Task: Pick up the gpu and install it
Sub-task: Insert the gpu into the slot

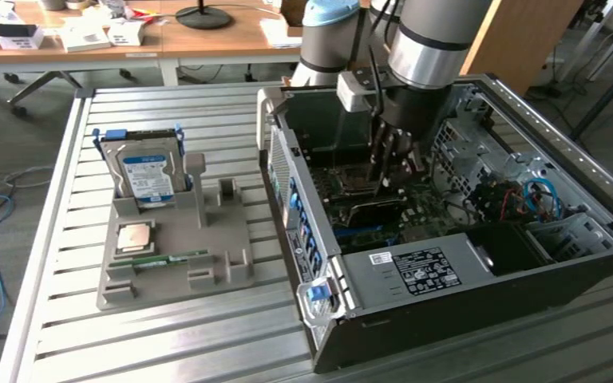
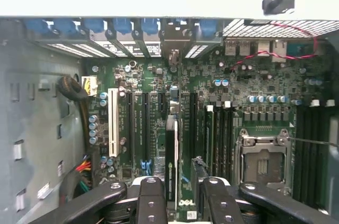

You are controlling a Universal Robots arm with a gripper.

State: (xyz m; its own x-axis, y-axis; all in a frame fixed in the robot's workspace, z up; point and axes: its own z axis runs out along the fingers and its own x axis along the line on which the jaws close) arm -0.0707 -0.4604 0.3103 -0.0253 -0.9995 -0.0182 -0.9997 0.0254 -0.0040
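The gpu (image 2: 171, 152) shows edge-on in the wrist view, a thin dark card with a pale edge, standing between my two black fingers (image 2: 151, 198). My gripper (image 2: 183, 189) is not shut on it. The card stands on the green motherboard (image 2: 249, 83), in line with the long black expansion slots (image 2: 142, 123). Whether it is fully seated in its slot I cannot tell. In the exterior view my gripper (image 1: 389, 163) reaches straight down into the open computer case (image 1: 424, 271), with the gpu (image 1: 379, 155) as a dark upright strip under it.
The empty processor socket (image 2: 262, 163) and memory slots (image 2: 220, 134) lie beside the card. Red and black cables (image 2: 275, 49) run near the case's rear wall. On the slatted table a grey holder (image 1: 179, 247) carries a hard drive (image 1: 147, 171), a processor chip (image 1: 136, 237) and a green memory stick (image 1: 168, 258).
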